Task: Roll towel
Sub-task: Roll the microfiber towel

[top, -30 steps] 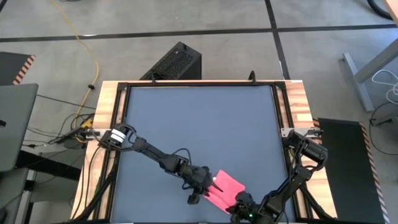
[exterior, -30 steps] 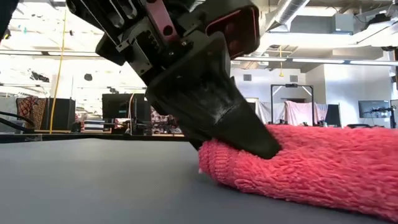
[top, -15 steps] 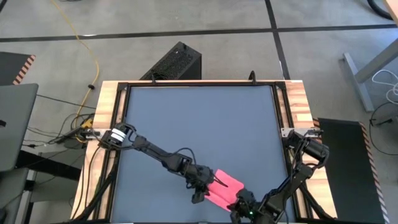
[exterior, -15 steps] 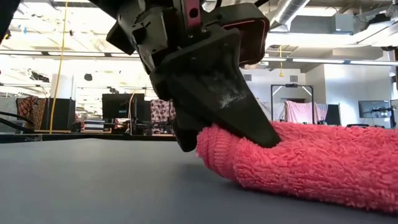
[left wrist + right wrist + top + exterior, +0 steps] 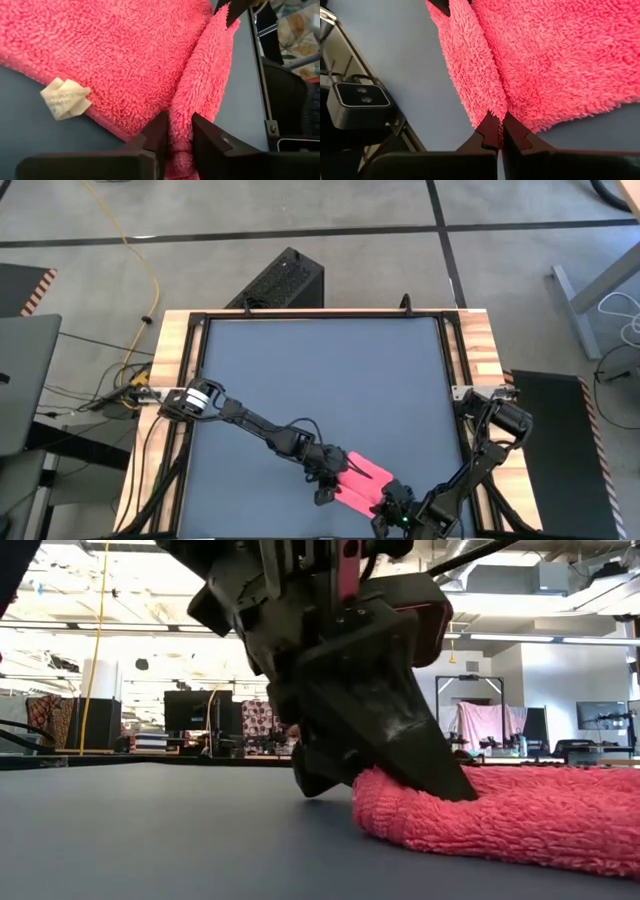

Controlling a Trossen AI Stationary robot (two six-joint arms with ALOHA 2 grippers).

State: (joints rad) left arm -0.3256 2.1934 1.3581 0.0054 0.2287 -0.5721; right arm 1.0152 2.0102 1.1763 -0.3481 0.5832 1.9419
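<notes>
The pink towel lies near the table's near right corner, mostly flat, with one edge turned up into a narrow folded ridge. My left gripper is at the ridge's left end, with the fold filling the gap between its fingers. My right gripper is shut on the ridge's other end. In the low view the left gripper bears on the towel's left end. A white label sticks out from the towel's edge onto the table. My left gripper has the end of the folded ridge between its two fingers, several layers thick. The fingers slant down from the table's left and point along the ridge. That end rests on the table. My right gripper pinches the ridge's other end between its fingertips. Its fingers slant down from the near right, along the ridge. The rest of the towel lies flat on the table.
The table's near edge and the low camera lie close behind the right gripper. The near side rail runs just beyond the towel. Bare grey tabletop stretches toward the far and left edges.
My left gripper has rolled its wrist and shifted a little toward the table's right edge, taking the towel's left end with it. That end bulged up half a second ago and now lies lower.
</notes>
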